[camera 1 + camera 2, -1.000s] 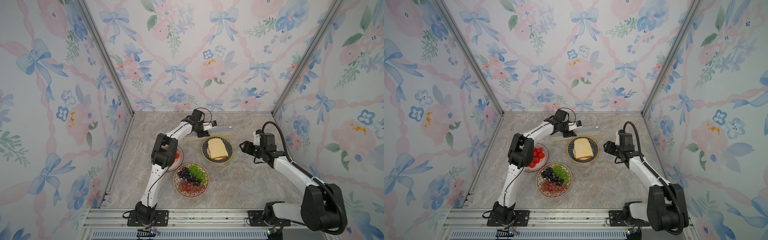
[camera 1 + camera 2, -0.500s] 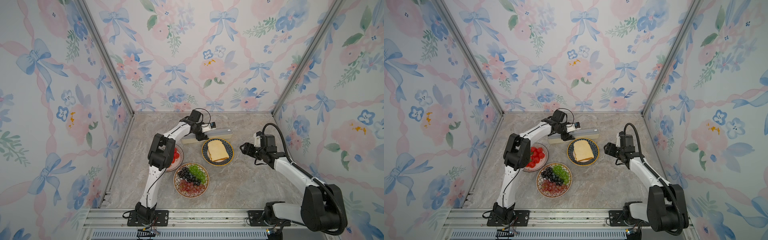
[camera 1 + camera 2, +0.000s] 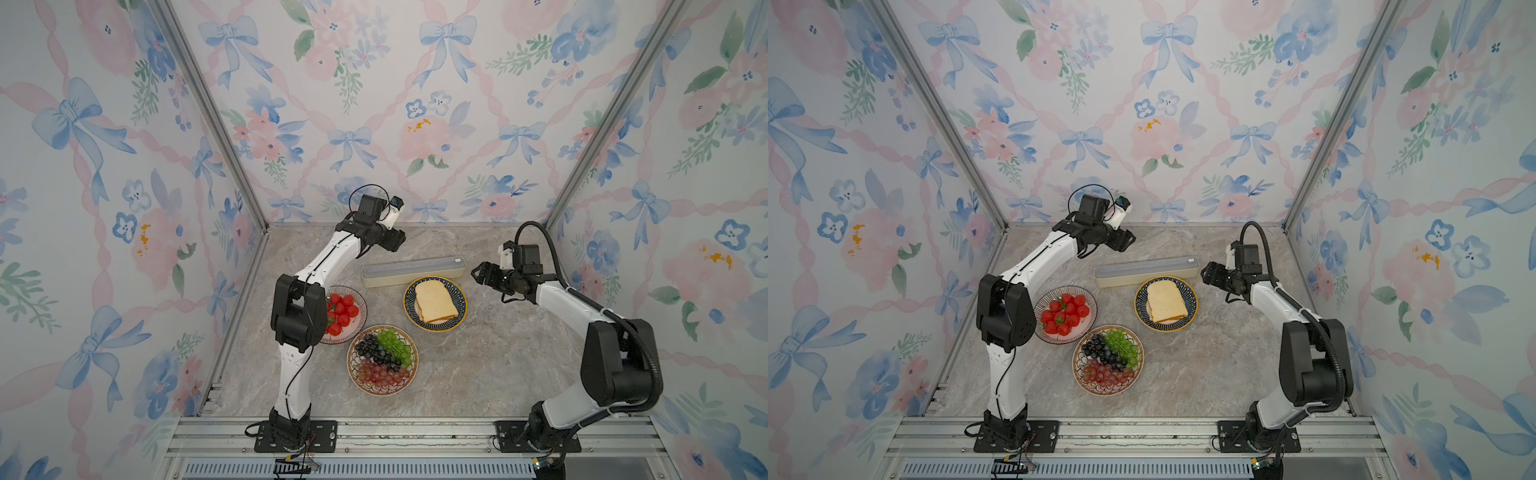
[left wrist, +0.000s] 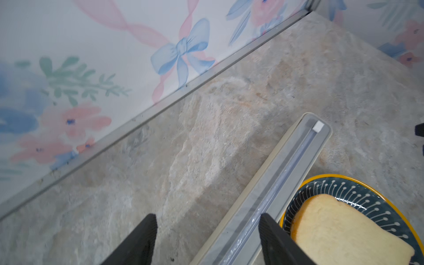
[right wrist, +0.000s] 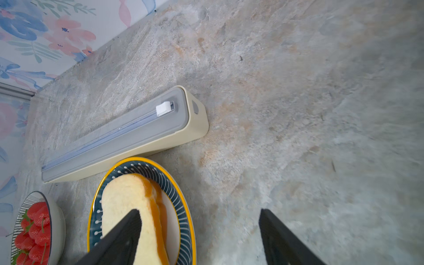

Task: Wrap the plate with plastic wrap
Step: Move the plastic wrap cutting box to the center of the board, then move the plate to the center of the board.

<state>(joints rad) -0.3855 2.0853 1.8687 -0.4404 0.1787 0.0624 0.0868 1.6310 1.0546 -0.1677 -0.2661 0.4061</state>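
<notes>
Left claw (image 4: 207, 216) lifted off plastic wrap box (image 3: 413, 270), apart; right claw (image 5: 199, 210) apart; box axis side-to-side.

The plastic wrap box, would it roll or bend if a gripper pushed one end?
Probably no rolling: the box lies on a flat side. It looks like hard plastic, so likely stiff. Being long and narrow, it would likely swing round, perhaps nudging the bread plate right beside it.
</notes>
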